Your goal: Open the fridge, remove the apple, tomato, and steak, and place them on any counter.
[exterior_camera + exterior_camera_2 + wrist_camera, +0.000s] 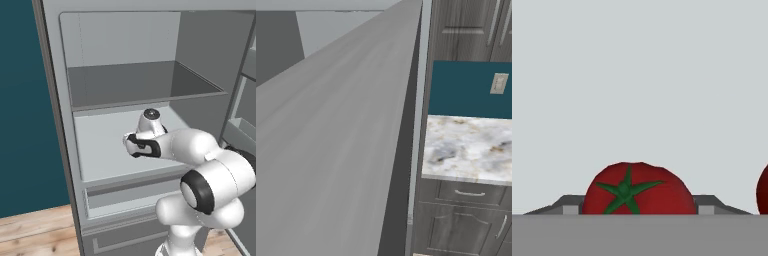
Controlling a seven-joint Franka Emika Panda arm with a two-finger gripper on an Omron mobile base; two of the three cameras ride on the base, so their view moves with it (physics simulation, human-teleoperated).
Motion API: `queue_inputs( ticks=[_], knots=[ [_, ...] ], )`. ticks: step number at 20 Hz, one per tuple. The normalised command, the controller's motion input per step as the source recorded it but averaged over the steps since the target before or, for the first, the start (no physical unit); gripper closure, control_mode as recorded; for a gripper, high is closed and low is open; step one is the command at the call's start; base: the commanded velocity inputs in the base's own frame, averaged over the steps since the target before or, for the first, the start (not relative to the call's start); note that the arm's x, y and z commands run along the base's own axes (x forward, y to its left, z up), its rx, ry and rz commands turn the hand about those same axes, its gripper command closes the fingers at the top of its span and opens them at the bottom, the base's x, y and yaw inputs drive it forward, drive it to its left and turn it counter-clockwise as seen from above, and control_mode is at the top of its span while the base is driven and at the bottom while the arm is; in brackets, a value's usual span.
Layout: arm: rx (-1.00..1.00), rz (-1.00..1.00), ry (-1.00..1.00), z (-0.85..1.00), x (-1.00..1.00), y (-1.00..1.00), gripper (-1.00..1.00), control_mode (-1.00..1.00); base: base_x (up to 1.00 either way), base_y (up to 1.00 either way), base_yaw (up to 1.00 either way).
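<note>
From the left base view I see the open fridge (125, 95) with my arm reaching onto its middle shelf; my tool (639, 212) sits at either side of the tomato (639, 192), whether gripping it I cannot tell. Its green stem star faces my hand camera; it is round, without a long axis. Right of the tomato, 1 dark red thing (763, 192) is cut off. The right base view shows the tabletop (471, 147) beside the fridge.

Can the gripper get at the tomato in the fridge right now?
Probably yes. In the hand view the tomato sits squarely between the two fingertips, with nothing in front of it. The fridge door is open and the arm reaches onto the shelf. Whether the jaws already grip it isn't clear.
</note>
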Motion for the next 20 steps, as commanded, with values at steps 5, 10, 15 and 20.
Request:
queue_inputs(
  ticks=[5,10,15,20],
  knots=[
    [0.0,0.0,-0.01,-0.14,-0.29,0.0,1.0,-1.0,0.0,0.0,0.0],
    [0.0,0.0,-0.06,0.31,-0.92,0.0,1.0,-1.0,0.0,0.0,0.0],
    [0.0,0.0,-0.02,0.77,-1.0,0.0,1.0,-1.0,0.0,0.0,0.0],
    [0.03,-0.01,-0.03,1.0,-0.99,-0.02,1.0,-1.0,0.0,0.0,0.0]
  ],
)
